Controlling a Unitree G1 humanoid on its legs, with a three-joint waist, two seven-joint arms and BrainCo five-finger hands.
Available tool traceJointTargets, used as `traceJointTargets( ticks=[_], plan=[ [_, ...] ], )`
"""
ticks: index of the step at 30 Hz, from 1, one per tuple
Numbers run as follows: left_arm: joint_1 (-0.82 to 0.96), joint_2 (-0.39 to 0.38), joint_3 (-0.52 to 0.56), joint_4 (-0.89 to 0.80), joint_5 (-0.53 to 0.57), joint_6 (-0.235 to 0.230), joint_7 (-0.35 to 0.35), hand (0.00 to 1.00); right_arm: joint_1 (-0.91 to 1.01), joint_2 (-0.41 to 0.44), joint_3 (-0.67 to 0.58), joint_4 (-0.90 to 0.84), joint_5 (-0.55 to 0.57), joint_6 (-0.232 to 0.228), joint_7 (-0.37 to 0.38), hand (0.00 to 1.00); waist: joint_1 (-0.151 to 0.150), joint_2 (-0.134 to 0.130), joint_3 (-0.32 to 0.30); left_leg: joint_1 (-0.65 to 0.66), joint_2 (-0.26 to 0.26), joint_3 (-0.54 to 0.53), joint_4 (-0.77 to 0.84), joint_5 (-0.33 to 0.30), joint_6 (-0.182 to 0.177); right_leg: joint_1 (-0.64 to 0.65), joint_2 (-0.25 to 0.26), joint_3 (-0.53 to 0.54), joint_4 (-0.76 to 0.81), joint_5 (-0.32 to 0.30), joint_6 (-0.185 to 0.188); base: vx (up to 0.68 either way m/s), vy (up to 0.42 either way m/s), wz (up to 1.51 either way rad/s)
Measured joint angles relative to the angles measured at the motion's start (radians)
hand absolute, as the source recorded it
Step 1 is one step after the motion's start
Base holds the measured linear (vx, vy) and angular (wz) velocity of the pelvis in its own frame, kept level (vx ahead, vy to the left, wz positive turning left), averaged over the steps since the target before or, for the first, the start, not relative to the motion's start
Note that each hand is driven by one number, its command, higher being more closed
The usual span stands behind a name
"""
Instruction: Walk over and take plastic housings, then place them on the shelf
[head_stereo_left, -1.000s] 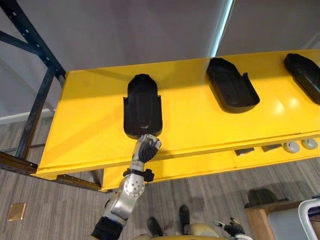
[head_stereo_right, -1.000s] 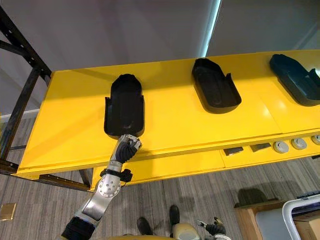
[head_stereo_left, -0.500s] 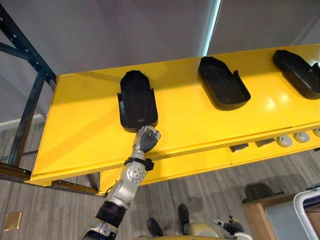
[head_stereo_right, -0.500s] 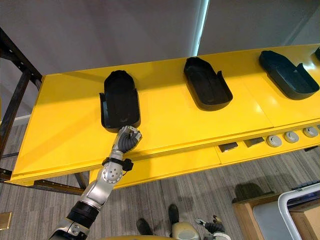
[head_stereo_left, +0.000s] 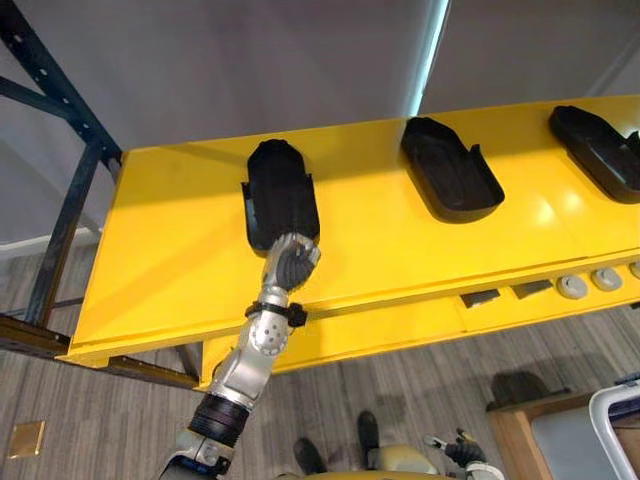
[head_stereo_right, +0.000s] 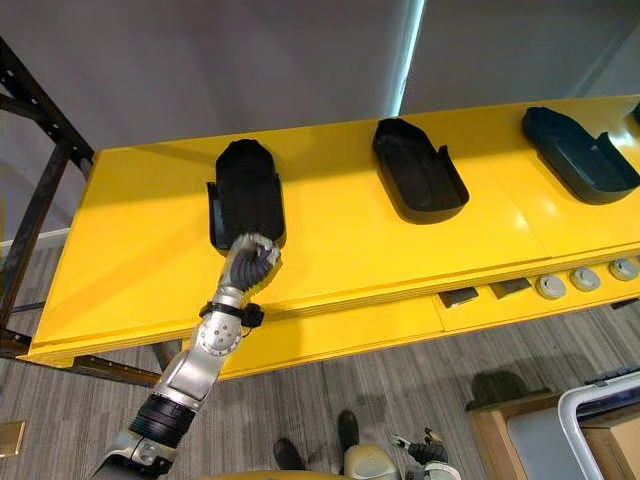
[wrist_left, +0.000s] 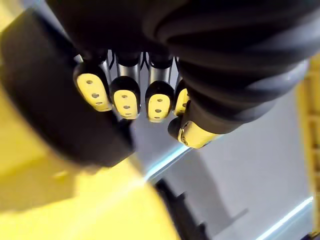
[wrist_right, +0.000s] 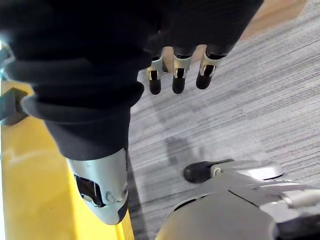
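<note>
A black plastic housing (head_stereo_left: 280, 195) lies open side up at the left end of the yellow shelf (head_stereo_left: 380, 250). My left hand (head_stereo_left: 292, 262) reaches up from below, its curled fingers (wrist_left: 125, 95) bunched against the near end of that housing (wrist_left: 50, 100), with nothing inside them. Two more black housings lie on the same shelf, one in the middle (head_stereo_left: 450, 182) and one at the right (head_stereo_left: 600, 150). My right hand (wrist_right: 100, 60) hangs low over the grey floor beside the yellow shelf edge (wrist_right: 30, 190), its fingers (wrist_right: 179, 75) straight and holding nothing.
A lower yellow ledge carries small dark pieces (head_stereo_left: 485, 298) and grey round discs (head_stereo_left: 575, 287). A dark steel rack upright (head_stereo_left: 60, 110) stands left of the shelf. A wooden stand (head_stereo_left: 520, 430) and a white-rimmed bin (head_stereo_left: 620, 420) sit at the lower right.
My left hand has moved up from just below the leftmost housing until its knuckles overlap the housing's near end. The camera has shifted a little.
</note>
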Motion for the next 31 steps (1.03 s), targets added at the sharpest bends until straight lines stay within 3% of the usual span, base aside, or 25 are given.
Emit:
traceJointTargets(
  ticks=[3, 6, 10, 11, 12, 15, 18, 24, 31],
  plan=[
    [0.071, -0.019, 0.198, -0.058, -0.097, -0.047, 0.065, 1.0, 0.001, 0.0, -0.002, 0.005, 0.008, 0.0, 0.0, 0.0, 0.006, 0.0, 0.0, 0.006, 0.002, -0.016, 0.0, 0.001, 0.001, 0.012, 0.001, -0.015, 0.001, -0.002, -0.001, -0.01, -0.007, 0.15],
    [0.162, -0.075, 0.394, -0.037, -0.255, -0.057, 0.147, 1.0, 0.019, -0.002, -0.01, 0.007, 0.016, 0.0, 0.0, 0.0, 0.049, 0.0, 0.0, 0.018, 0.003, -0.03, 0.0, 0.002, 0.003, 0.031, 0.0, -0.025, 0.002, -0.004, -0.001, -0.01, 0.005, 0.15],
    [0.307, -0.113, 0.488, 0.058, -0.364, -0.059, 0.183, 1.0, 0.044, -0.001, -0.01, -0.005, 0.02, 0.003, -0.001, 0.0, 0.08, -0.01, -0.011, 0.019, 0.003, -0.055, 0.0, -0.003, 0.003, 0.042, -0.002, -0.048, 0.005, -0.011, 0.0, -0.02, 0.012, 0.22],
    [0.371, -0.143, 0.509, 0.122, -0.393, -0.04, 0.186, 1.0, 0.048, 0.004, -0.008, -0.01, 0.021, 0.005, -0.001, 0.0, 0.092, -0.019, -0.022, 0.019, 0.005, -0.054, 0.0, -0.007, 0.008, 0.043, -0.002, -0.049, 0.007, -0.014, -0.001, -0.01, 0.004, 0.05],
    [0.391, -0.156, 0.522, 0.151, -0.394, -0.025, 0.18, 0.0, 0.049, 0.007, -0.008, -0.017, 0.022, 0.005, -0.001, 0.0, 0.098, -0.022, -0.026, 0.018, 0.006, -0.053, 0.0, -0.009, 0.011, 0.043, -0.002, -0.049, 0.008, -0.017, 0.0, 0.0, 0.0, 0.0],
    [0.448, -0.195, 0.565, 0.401, -0.414, 0.06, 0.14, 0.0, 0.047, 0.026, -0.007, -0.066, 0.022, 0.012, -0.001, 0.0, 0.111, -0.039, -0.038, 0.036, 0.011, -0.043, 0.0, -0.011, 0.013, 0.047, 0.0, -0.051, 0.033, -0.036, -0.002, 0.0, 0.0, 0.0],
    [0.453, -0.199, 0.564, 0.662, -0.408, 0.131, 0.099, 0.0, 0.046, 0.058, -0.001, -0.11, 0.022, 0.019, -0.001, 0.0, 0.113, -0.039, -0.051, 0.054, 0.015, -0.027, 0.0, -0.012, 0.005, 0.065, 0.002, -0.05, 0.041, -0.052, 0.001, 0.02, -0.011, -0.06],
    [0.429, -0.22, 0.506, 0.969, -0.406, 0.155, 0.006, 0.0, 0.045, 0.099, 0.001, -0.124, 0.023, 0.02, -0.003, 0.0, 0.115, -0.043, -0.07, 0.068, 0.016, -0.021, -0.001, -0.024, -0.003, 0.078, 0.005, -0.045, 0.041, -0.065, 0.0, 0.05, -0.011, -0.03],
    [0.378, -0.181, 0.388, 1.092, -0.339, 0.146, -0.104, 0.0, 0.02, 0.09, -0.031, -0.076, 0.022, 0.02, -0.003, 0.0, 0.113, -0.03, -0.062, 0.076, 0.02, -0.022, 0.0, -0.027, -0.007, 0.076, 0.013, -0.03, 0.037, -0.075, -0.002, 0.05, -0.02, -0.04]
  ],
)
